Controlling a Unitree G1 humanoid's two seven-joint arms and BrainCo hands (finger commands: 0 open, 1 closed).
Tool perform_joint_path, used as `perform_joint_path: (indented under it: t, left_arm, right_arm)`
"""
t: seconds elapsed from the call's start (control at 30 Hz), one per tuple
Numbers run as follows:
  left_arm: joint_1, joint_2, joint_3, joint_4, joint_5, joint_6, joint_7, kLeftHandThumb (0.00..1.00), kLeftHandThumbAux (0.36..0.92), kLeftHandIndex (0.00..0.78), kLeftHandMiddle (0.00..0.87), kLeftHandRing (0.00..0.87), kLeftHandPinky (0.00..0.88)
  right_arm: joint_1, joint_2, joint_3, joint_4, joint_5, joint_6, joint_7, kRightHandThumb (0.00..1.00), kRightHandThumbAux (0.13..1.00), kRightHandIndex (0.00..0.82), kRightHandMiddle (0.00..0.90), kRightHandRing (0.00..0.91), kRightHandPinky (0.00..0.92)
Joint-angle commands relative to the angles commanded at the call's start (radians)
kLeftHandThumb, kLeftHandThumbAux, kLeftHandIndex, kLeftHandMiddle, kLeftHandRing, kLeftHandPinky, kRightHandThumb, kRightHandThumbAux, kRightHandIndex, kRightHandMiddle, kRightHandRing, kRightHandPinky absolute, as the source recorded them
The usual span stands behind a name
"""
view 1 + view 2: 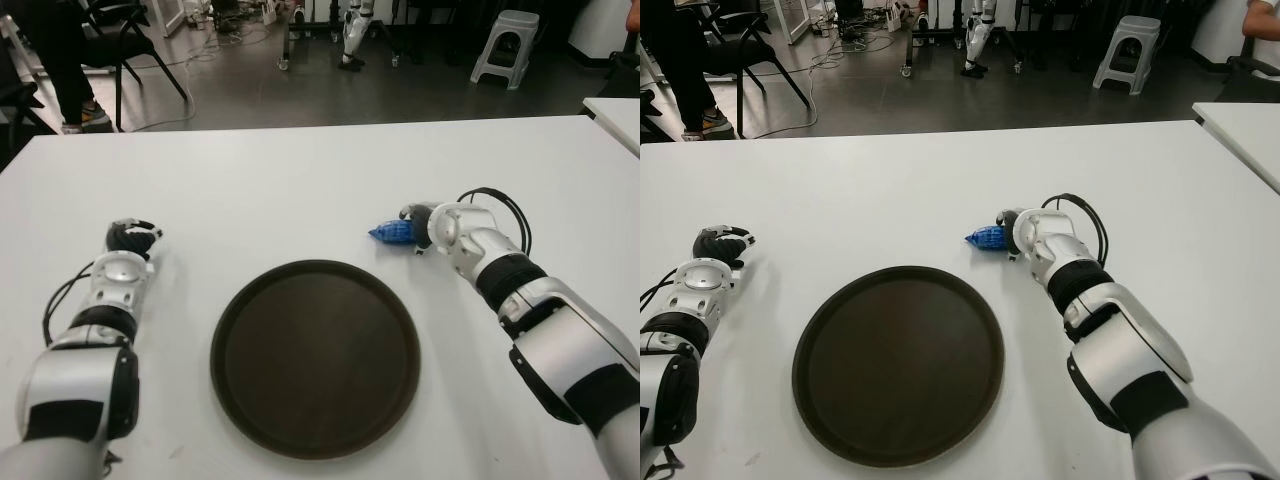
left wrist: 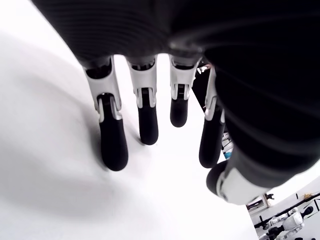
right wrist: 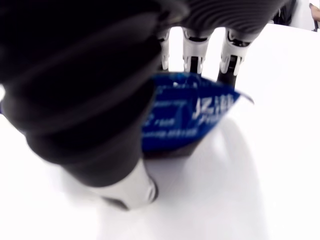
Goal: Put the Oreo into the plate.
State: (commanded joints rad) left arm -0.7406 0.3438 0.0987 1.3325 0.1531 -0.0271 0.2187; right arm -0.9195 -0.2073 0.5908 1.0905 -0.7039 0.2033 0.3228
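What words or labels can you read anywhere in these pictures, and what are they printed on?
Blue Oreo packet at the right hand: white print, too blurred to read; no brand name can be made out.
Brown plate: no text.
White table: no text.
Left hand, beside the plate on its left: no text.

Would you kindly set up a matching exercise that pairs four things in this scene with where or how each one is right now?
Things:
1. Oreo packet
2. plate
3. left hand
4. stool

States:
A. empty, in the middle of the white table
B. open, fingers spread, holding nothing, to the plate's left
C. on the floor beyond the table
D. gripped by the right hand, beyond the plate's right edge

Pairs: 1-D, 2-A, 3-B, 4-C
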Motion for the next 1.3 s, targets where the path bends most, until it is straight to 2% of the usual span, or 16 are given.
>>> perform_joint_path:
  t: [0.37, 0.5, 0.6, 0.7, 0.8, 1.07, 1.3]
  left_arm:
    - [0.002, 0.0, 0.007, 0.0, -0.011, -0.006, -0.008, 0.677, 0.725, 0.398, 0.141, 0.16, 0.156]
    - [0.001, -0.001, 0.009, 0.0, -0.012, -0.006, -0.006, 0.679, 0.724, 0.398, 0.15, 0.168, 0.179]
    - [0.001, -0.001, 0.011, 0.001, -0.012, -0.003, -0.004, 0.679, 0.724, 0.398, 0.152, 0.173, 0.189]
    - [0.001, -0.001, 0.013, 0.001, -0.013, -0.001, -0.005, 0.68, 0.724, 0.398, 0.158, 0.178, 0.193]
    - [0.001, 0.0, 0.012, 0.002, -0.012, -0.001, -0.007, 0.679, 0.724, 0.398, 0.155, 0.172, 0.174]
    - [0.002, -0.002, 0.013, 0.0, -0.012, -0.004, -0.009, 0.675, 0.725, 0.398, 0.14, 0.148, 0.133]
    - [0.002, -0.002, 0.017, 0.0, -0.014, -0.007, -0.007, 0.68, 0.724, 0.399, 0.144, 0.152, 0.135]
  right_arm:
    - [0.008, 0.003, -0.007, 0.024, -0.001, -0.029, -0.058, 0.386, 0.921, 0.114, 0.181, 0.236, 0.29]
    - [0.006, 0.006, -0.008, 0.033, -0.002, -0.026, -0.064, 0.386, 0.92, 0.147, 0.274, 0.318, 0.386]
    - [0.005, 0.009, -0.009, 0.041, -0.003, -0.024, -0.069, 0.39, 0.919, 0.165, 0.322, 0.349, 0.395]
    - [0.005, 0.009, -0.01, 0.043, -0.002, -0.027, -0.075, 0.591, 0.801, 0.321, 0.323, 0.359, 0.391]
    - [0.006, 0.008, -0.009, 0.043, -0.003, -0.032, -0.077, 0.656, 0.762, 0.373, 0.302, 0.34, 0.374]
    - [0.006, 0.006, -0.002, 0.05, -0.01, -0.043, -0.088, 0.691, 0.74, 0.405, 0.341, 0.368, 0.405]
    - [0.009, 0.008, -0.008, 0.047, -0.006, -0.04, -0.108, 0.695, 0.736, 0.412, 0.399, 0.423, 0.446]
